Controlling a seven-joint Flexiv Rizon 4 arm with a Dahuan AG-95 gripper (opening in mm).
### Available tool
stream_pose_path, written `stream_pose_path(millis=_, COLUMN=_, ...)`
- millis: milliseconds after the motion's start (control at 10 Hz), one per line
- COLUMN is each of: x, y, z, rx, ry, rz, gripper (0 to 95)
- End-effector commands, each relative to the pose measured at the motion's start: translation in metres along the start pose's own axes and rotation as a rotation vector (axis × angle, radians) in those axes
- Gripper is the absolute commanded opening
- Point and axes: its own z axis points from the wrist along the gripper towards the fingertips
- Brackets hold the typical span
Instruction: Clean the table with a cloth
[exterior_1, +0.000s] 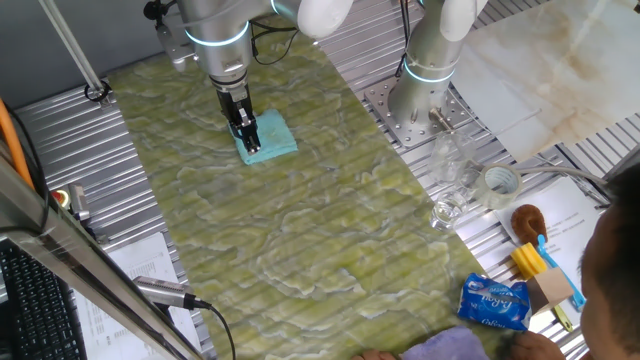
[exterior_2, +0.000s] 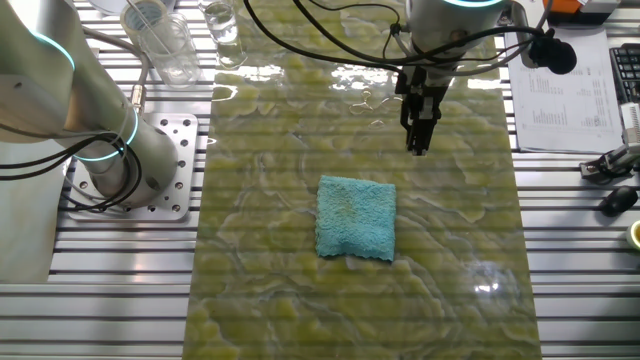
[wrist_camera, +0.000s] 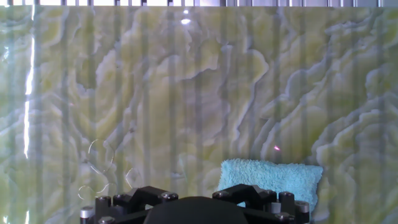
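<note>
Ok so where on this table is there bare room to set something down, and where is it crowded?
The table is bare along most of its length, from the cloth down toward the blue packet. The strip around the cloth, under the gripper, is also open. It is crowded off the table's edge, on the metal panels with the glasses, tape roll and brush.

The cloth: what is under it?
The cloth lies flat on the green marbled table. The table surface directly beneath it is covered, so any dirt there cannot be seen.
</note>
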Motion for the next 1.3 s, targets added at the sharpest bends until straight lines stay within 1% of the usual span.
stream_pose_path(millis=100, x=0.000, y=0.000, z=0.000, rx=-0.028, ry=0.010, rz=-0.157, gripper=0.0)
stream_pose_path(millis=500, x=0.000, y=0.000, z=0.000, rx=-0.021, ry=0.016, rz=-0.163, gripper=0.0)
stream_pose_path(millis=700, x=0.000, y=-0.001, z=0.002, rx=-0.005, ry=0.029, rz=-0.182, gripper=0.0)
stream_pose_path(millis=900, x=0.001, y=-0.003, z=0.007, rx=0.006, ry=0.042, rz=-0.202, gripper=0.0)
stream_pose_path(millis=1100, x=0.007, y=-0.007, z=0.015, rx=0.013, ry=0.043, rz=-0.222, gripper=0.0)
stream_pose_path(millis=1300, x=0.012, y=-0.012, z=0.021, rx=0.018, ry=0.047, rz=-0.244, gripper=0.0)
